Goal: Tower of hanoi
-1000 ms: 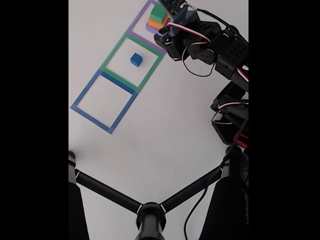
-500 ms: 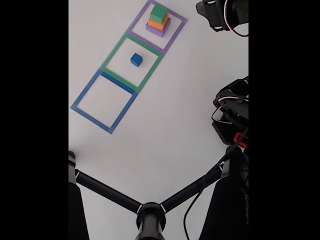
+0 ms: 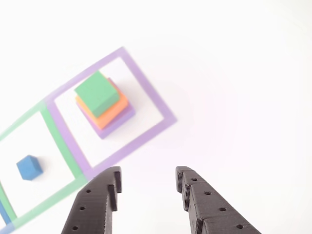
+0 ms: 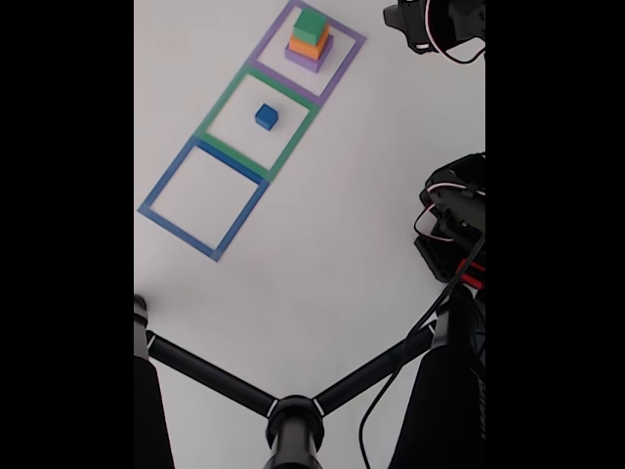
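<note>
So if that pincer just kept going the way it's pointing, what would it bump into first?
Probably bare white table. The open pincer aims past the right side of the purple square outline; the stacked blocks sit left of that line. Depth is hard to judge, though.

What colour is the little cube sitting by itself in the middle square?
Blue. The blue cube shows best in the other view, alone inside the green square outline.
</note>
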